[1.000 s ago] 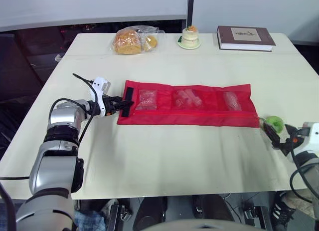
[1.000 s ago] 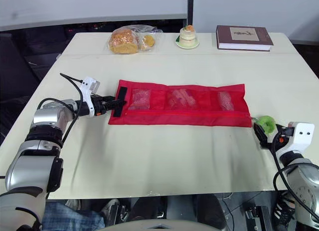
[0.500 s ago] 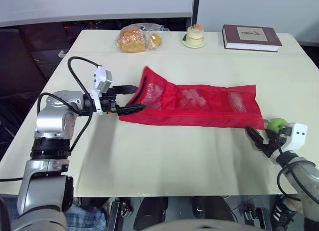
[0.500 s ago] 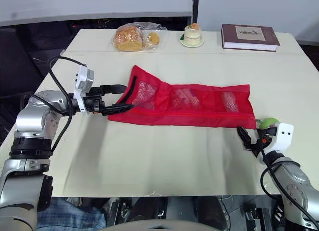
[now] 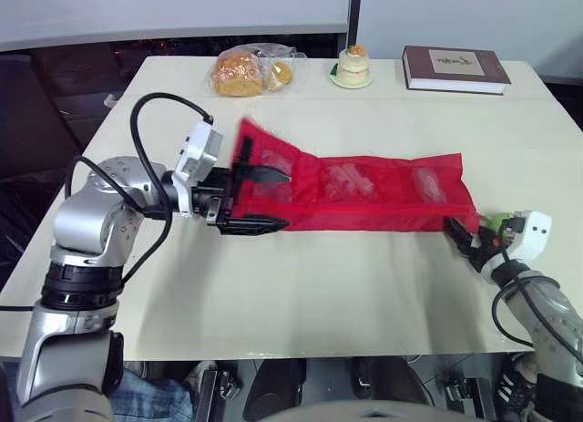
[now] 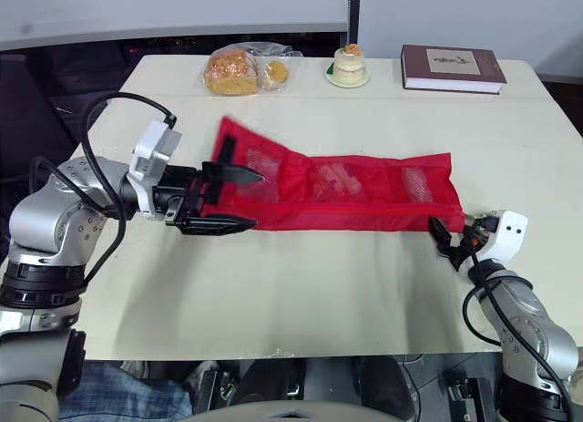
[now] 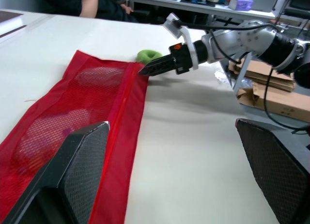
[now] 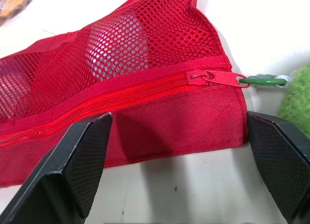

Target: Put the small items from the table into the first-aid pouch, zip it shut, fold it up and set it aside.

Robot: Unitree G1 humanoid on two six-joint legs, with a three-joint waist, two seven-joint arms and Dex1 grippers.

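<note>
Cream table [image 5: 319,285], red pouch [image 5: 383,203] across it; bagged bread [image 5: 239,73], small cake [image 5: 352,65], book [image 5: 455,66] behind

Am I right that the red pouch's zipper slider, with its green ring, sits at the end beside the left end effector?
Not quite: the zipper slider, with its green ring, sits at the red pouch's end beside the right end effector, not the left end effector; the right wrist view shows it.

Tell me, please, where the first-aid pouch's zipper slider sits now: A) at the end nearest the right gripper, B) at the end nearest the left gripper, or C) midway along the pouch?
A: the zipper slider sits at the corner of the first-aid pouch just ahead of the right gripper, its pull hooked to a green ring.
</note>
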